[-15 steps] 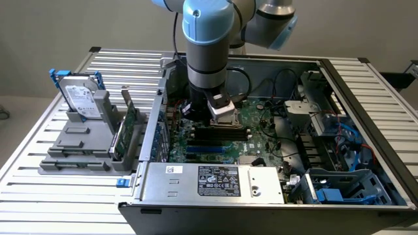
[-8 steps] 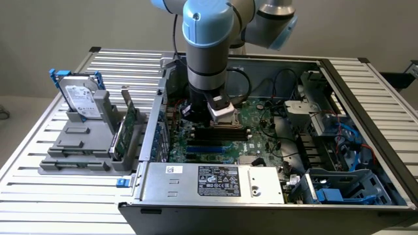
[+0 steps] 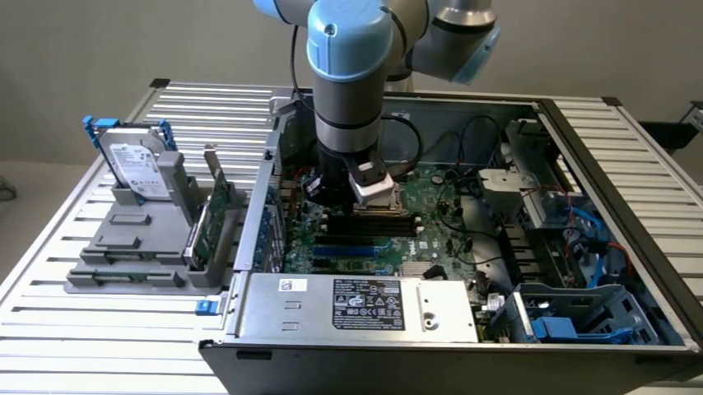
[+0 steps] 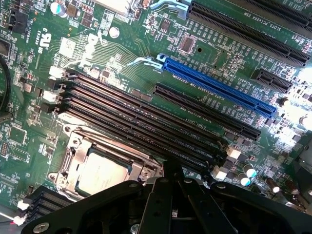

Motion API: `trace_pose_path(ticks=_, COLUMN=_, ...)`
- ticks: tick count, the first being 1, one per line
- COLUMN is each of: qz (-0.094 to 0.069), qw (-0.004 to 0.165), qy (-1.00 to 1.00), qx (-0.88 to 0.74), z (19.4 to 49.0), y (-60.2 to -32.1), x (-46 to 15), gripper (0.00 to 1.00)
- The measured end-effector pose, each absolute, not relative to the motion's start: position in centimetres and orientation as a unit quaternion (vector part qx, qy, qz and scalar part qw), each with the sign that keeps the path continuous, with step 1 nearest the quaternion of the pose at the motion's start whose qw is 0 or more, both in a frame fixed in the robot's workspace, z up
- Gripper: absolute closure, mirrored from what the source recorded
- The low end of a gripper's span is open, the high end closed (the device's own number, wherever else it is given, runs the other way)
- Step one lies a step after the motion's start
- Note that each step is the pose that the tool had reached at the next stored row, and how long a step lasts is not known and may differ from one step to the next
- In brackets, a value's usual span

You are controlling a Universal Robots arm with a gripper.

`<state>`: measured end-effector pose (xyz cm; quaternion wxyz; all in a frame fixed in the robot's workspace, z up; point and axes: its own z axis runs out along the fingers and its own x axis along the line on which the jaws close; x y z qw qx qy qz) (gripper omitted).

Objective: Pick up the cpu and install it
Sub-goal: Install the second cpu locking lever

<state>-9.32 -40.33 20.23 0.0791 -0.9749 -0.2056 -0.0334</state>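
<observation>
The flat square silvery cpu point(image 4: 103, 175) lies within its dark metal frame point(image 4: 73, 146); the black tool point(image 4: 171, 170), fingers together, hovers beside it over the green board point(image 4: 122, 53).

Slatted metal surface point(image 3: 88, 329) carrying an open computer case point(image 3: 439, 329). Toward the exterior view's left, a grey holder point(image 3: 137, 255) rests directly on the slats.

Even, diffuse light fills the exterior view, the slatted tabletop point(image 3: 615, 156) pale and bright with only soft shadows, while the inside of the computer case point(image 3: 571, 362) lies darker under the arm point(image 3: 349, 74). In the wrist view the motherboard point(image 4: 122, 53) is sharp and evenly lit, but glare burns out one edge point(image 4: 300, 97). The black gripper point(image 4: 168, 204) body is a dark, slightly soft mass.
</observation>
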Motion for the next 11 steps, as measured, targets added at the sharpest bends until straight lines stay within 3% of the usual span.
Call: trace_pose_path(ticks=11, qz=-0.035, qw=0.079, qy=-0.207, qx=-0.975, z=20.23, y=-40.15, x=-9.32, gripper=0.89)
